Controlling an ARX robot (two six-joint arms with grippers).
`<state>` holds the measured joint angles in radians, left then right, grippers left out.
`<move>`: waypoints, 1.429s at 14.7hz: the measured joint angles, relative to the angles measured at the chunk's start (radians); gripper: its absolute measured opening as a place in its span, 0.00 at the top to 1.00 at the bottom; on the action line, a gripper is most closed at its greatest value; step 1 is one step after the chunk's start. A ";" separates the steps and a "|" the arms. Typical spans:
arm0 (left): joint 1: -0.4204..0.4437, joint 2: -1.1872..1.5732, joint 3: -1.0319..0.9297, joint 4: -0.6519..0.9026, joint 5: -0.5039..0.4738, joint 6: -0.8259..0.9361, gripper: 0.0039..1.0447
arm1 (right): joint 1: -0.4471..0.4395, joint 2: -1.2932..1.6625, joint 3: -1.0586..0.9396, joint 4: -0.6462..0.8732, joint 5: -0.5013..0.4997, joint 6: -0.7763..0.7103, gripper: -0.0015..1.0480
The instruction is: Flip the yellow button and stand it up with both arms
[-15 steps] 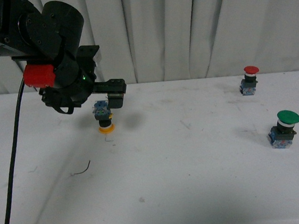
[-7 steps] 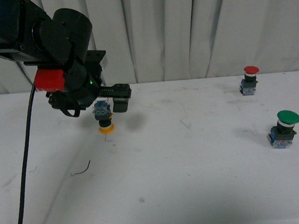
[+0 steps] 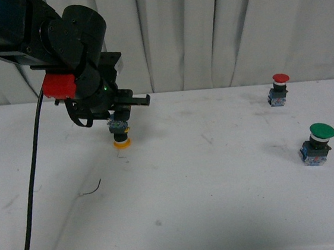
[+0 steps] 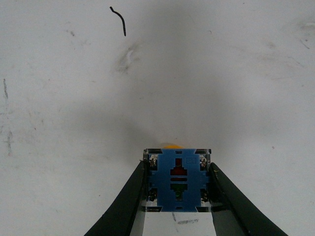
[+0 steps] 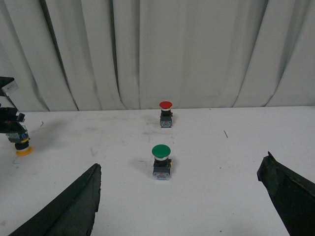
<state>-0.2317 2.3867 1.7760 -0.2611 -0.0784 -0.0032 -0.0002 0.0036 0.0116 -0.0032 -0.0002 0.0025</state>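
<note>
**Inverted button in the left grip.** The yellow button [image 3: 119,136], a small push-button with a round yellow-orange cap, black neck and blue square contact-block base, stands upside down on the white table [image 3: 211,204]. Its cap is on the surface and its base faces up, at the table's left rear. The left gripper [image 3: 118,117], on the bulky black arm with a red patch, reaches down over it. In the left wrist view its 2 slim black fingers [image 4: 132,196] lie flat against opposite sides of the blue base, holding it.

Compared with 0.5 s ago, the gripper head has shifted slightly to the right and toward the rear. The button has shifted slightly to the right but keeps the same cap-down pose.

The right gripper [image 5: 181,169] appears only in its own wrist view, with its 2 fingers spread wide and nothing between them.

Count:
- 3 push-buttons: 1 yellow, 1 red-capped button [image 3: 279,89] upright at the right rear, and 1 larger green-capped button [image 3: 318,143] upright, nearer the front and well apart from both others.
- 1 short dark wire scrap [image 3: 92,188] lying in front of the yellow button.
- 1 pale pleated curtain [image 3: 217,30] behind the table.
</note>
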 joint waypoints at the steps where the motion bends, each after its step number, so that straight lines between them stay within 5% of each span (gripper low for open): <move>1: -0.003 0.000 0.000 0.004 0.009 0.000 0.71 | 0.000 0.000 0.000 0.000 0.000 0.000 0.06; 4: -0.014 -0.055 -0.065 0.055 0.063 -0.011 0.71 | 0.000 0.000 0.000 0.000 0.000 0.000 0.06; 7: -0.019 -0.229 -0.195 0.202 0.235 -0.132 0.71 | 0.000 0.000 0.000 0.000 0.000 0.000 0.06; 8: -0.024 -0.340 -0.290 0.342 0.374 -0.270 0.71 | 0.000 0.000 0.000 0.000 0.000 0.000 0.06; 11: -0.041 -0.442 -0.498 0.716 0.579 -0.590 0.71 | 0.000 0.000 0.000 0.000 0.000 0.000 0.06; 17: -0.062 -0.389 -0.707 1.477 0.645 -1.130 0.71 | 0.000 0.000 0.000 0.000 0.000 0.000 0.06; 21: -0.080 -0.310 -0.724 1.496 0.657 -1.174 0.72 | 0.000 0.000 0.000 0.000 0.000 0.000 0.06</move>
<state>-0.3119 2.0769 1.0523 1.2346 0.5785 -1.1770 -0.0002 0.0036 0.0116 -0.0032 -0.0002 0.0025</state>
